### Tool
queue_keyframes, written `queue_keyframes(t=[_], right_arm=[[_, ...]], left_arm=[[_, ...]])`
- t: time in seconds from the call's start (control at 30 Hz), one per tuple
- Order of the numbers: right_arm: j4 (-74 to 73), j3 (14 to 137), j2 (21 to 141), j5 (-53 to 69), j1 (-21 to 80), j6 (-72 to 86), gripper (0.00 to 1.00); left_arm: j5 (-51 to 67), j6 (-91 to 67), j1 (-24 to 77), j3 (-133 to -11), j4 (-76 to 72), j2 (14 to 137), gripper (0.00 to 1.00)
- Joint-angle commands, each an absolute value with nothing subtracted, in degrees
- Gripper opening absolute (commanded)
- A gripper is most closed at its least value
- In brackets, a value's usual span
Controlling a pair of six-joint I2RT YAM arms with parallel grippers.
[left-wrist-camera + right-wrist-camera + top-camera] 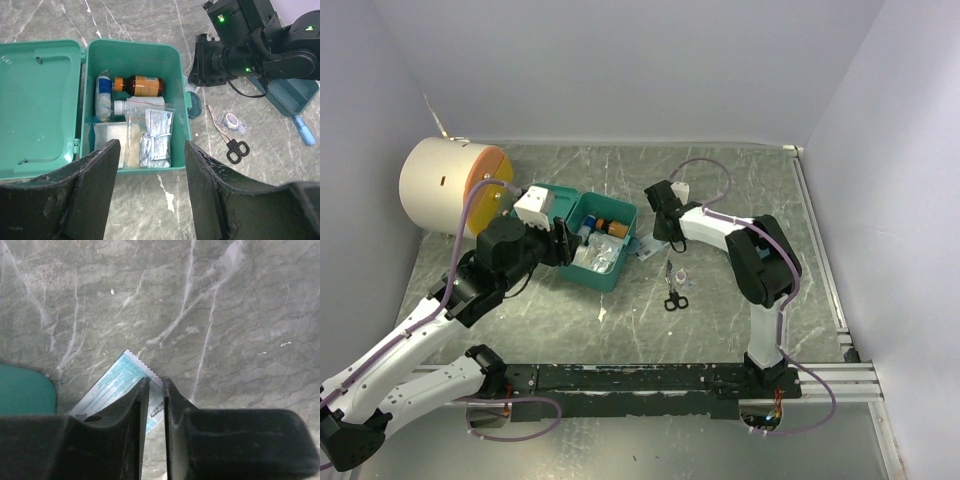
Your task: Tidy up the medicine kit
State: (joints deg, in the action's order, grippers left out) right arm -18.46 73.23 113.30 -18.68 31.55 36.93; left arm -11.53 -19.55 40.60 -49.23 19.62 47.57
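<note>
**Medicine kit open between two hands**

The medicine kit [617, 262] is one teal green plastic box with rounded corners, standing on the grey marbled table [740, 180] a little left of centre. Its hinged lid [40, 105] lies flung open flat to the left. Inside lie one brown bottle [142, 86] with an orange label, one white and blue tube [103, 95], one white bottle [137, 103], and one clear zip bag [150, 137] of sachets.

The left hand [150, 200] hangs partly open and empty over the kit's near edge. The right hand [156, 382], just right of the kit, is closing on the edge of one teal and white sachet [117, 387] lying flat on the table.

Right of the kit lie one pair of scissors [232, 145] and one small tape roll [231, 120]. One cream cylinder [445, 185] stands far left.
</note>
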Motion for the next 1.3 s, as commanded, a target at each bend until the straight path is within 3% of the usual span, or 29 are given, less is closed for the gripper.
queue_keyframes(t=[0.0, 0.07, 0.67, 0.8, 0.87, 1.0, 1.27], right_arm=[[-18.7, 70.9, 113.1, -17.9, 31.0, 37.4, 0.10], [-17.8, 70.5, 112.2, -17.9, 30.8, 37.1, 0.00], [-16.8, 66.2, 100.5, -16.4, 30.2, 33.5, 0.00], [-18.8, 67.3, 102.9, -16.1, 30.1, 34.0, 0.39], [-19.2, 67.8, 104.5, -16.0, 30.1, 34.1, 0.47], [-19.4, 69.0, 106.7, -14.6, 30.1, 33.6, 0.53], [-20.8, 72.9, 112.0, -12.7, 30.1, 33.0, 0.53]], left_arm=[[-10.7, -19.9, 40.4, -50.1, 18.6, 47.1, 0.65], [-10.5, -20.0, 40.4, -50.1, 18.6, 47.3, 0.65], [-9.5, -20.2, 40.4, -50.0, 18.2, 47.9, 0.65], [-9.2, -20.2, 40.4, -50.1, 18.1, 48.1, 0.65], [-9.3, -20.2, 40.4, -50.2, 18.3, 47.9, 0.65], [-9.4, -20.1, 40.4, -50.0, 18.3, 47.5, 0.65], [-9.2, -20.1, 40.4, -50.0, 18.2, 47.5, 0.65]])
